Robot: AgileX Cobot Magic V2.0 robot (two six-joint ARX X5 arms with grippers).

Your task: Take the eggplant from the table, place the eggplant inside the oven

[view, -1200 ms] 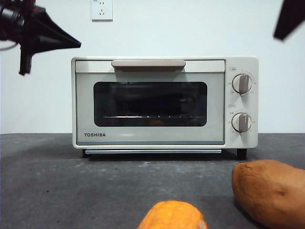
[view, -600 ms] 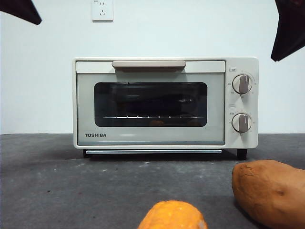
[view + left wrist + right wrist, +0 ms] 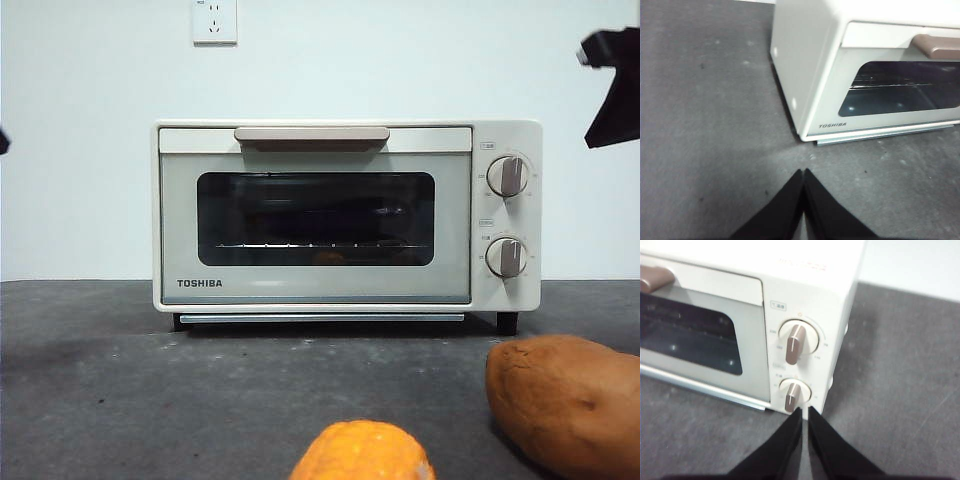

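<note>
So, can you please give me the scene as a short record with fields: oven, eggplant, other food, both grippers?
oven: door shut, standing on table
eggplant: not visible in any view
other food: sweet potato and corn cob on table, in front of oven
left gripper: jaws shut, empty, above table near oven's TOSHIBA corner
right gripper: jaws nearly together, empty, near knobs

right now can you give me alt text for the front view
A cream TOSHIBA oven stands shut on a dark grey table against a white wall. A brown sweet potato and an orange cob lie in front. A black tool shows at the upper right edge.
</note>
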